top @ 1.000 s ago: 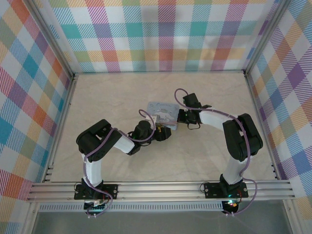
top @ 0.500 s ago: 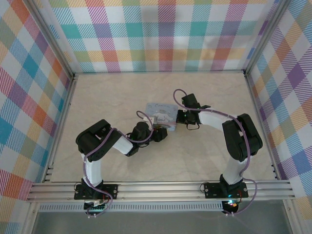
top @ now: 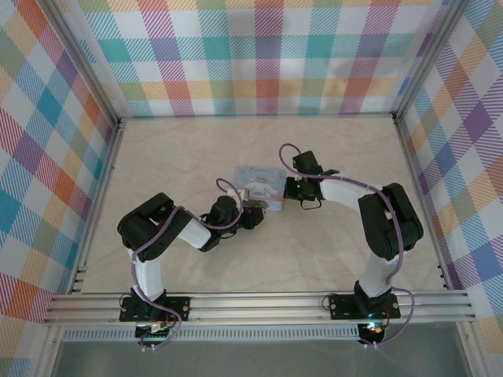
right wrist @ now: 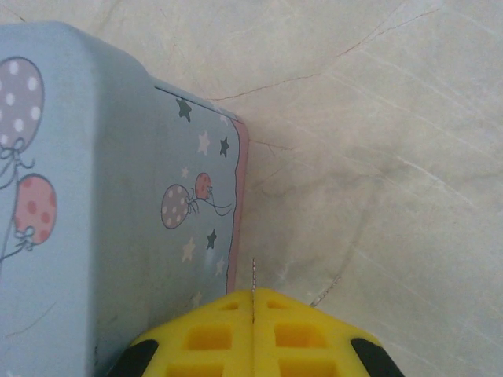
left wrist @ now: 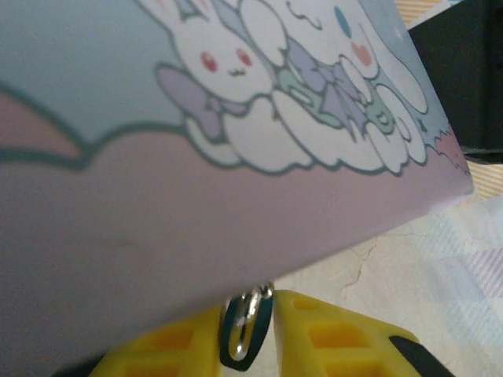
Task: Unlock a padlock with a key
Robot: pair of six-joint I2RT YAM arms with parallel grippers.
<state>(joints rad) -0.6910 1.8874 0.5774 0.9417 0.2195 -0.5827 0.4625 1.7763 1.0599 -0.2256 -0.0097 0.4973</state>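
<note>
Padlock (left wrist: 245, 330) sits right under edge of pastel box (left wrist: 196, 220), pinched btwn yellow fingers (left wrist: 330, 342) of L gripper (left wrist: 250, 314). Key (right wrist: 253, 271) shows edge-on as thin sliver poking out of R gripper (right wrist: 253, 302), pads clamped shut on it. That's just beside box's balloon-print side, over marbled table (right wrist: 377, 157).

The top camera hangs high behind the arm bases, looking down and forward over the whole table (top: 346, 149) to the far checked wall (top: 267, 55). The left wrist camera looks out over the left gripper (left wrist: 250, 334), jammed right up against the cartoon-printed face of the pastel-blue box (left wrist: 196, 118). The right wrist camera peers past the right gripper (right wrist: 253, 314) down the box's balloon-printed side onto bare tabletop, also close. All three share that box, near the table's middle.
</note>
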